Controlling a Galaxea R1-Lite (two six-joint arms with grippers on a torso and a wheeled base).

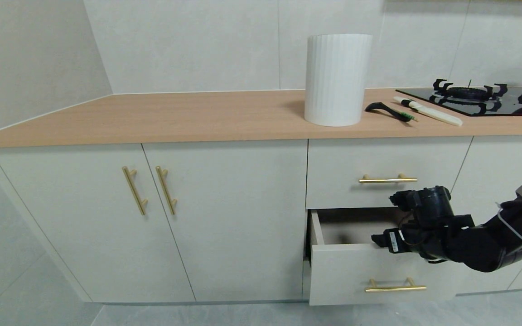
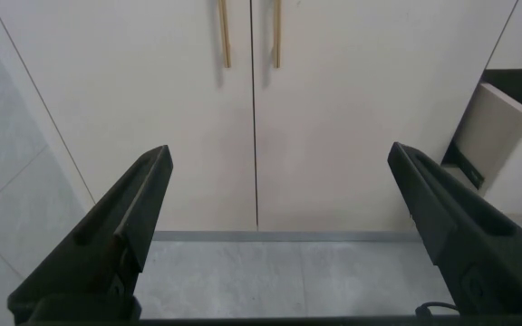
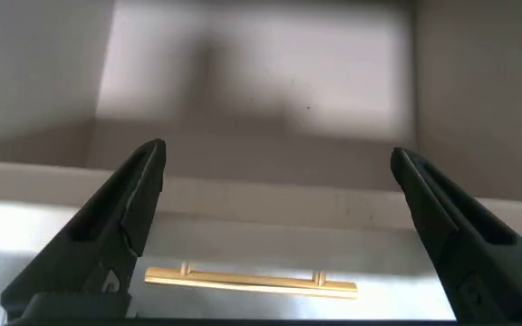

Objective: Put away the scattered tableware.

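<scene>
Head view: right hand (image 1: 384, 218) splayed over boxy matte drawer (image 1: 356, 271); left hand (image 2: 279, 158) splayed too.

I see a plain tan counter (image 1: 175, 117) over off-white cabinets (image 1: 234, 217) with gold handles (image 1: 166, 190). At one o'clock stands a white canister (image 1: 338, 79) with vertical ribs. Toward two o'clock lie a black-and-green spatula (image 1: 390, 111), a cream-bladed knife (image 1: 437, 117) and a glossy black hob (image 1: 478, 102). My right gripper (image 3: 276, 156) is black.

One canister (image 1: 337, 79), two utensils (image 1: 428, 111), two drawers (image 1: 379, 271), two cupboard doors (image 1: 238, 217).
</scene>
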